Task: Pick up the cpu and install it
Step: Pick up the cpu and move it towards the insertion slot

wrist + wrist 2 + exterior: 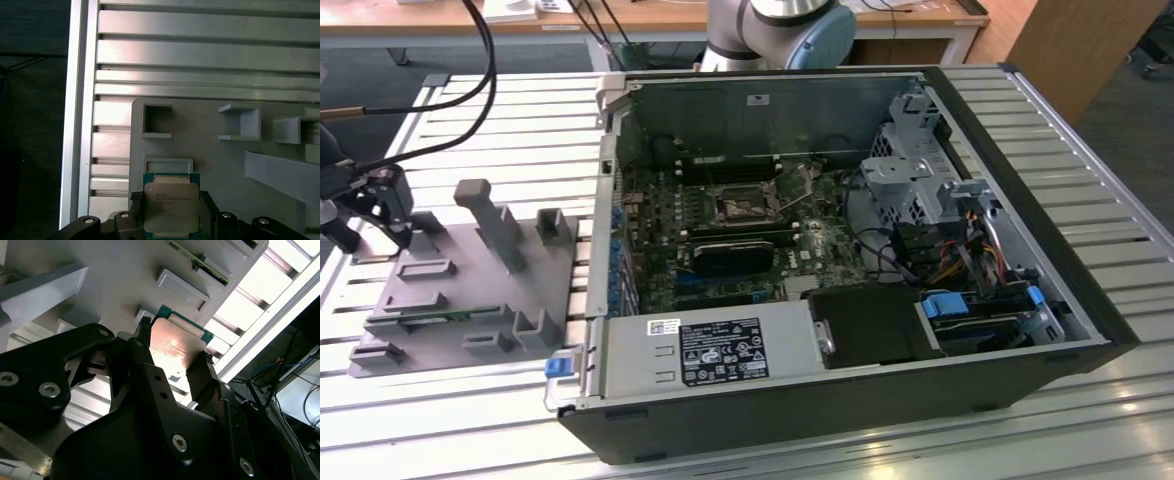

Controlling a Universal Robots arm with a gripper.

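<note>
The cpu [171,204] is being clasped by the gripper [170,199], its fingers [205,200] being pressed against two opposite edges of the chip. The cpu is being held close to one corner of the grey tray [220,160], well apart from the open computer case [854,120].

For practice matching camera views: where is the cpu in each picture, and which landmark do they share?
Exterior view: hidden in the end effector, over the tray's corner at the exterior view's left.
First wrist view: cpu, metal top showing, gripped over the tray.
Second wrist view: cpu between the black fingers.
Shared landmark: the tray.
</note>
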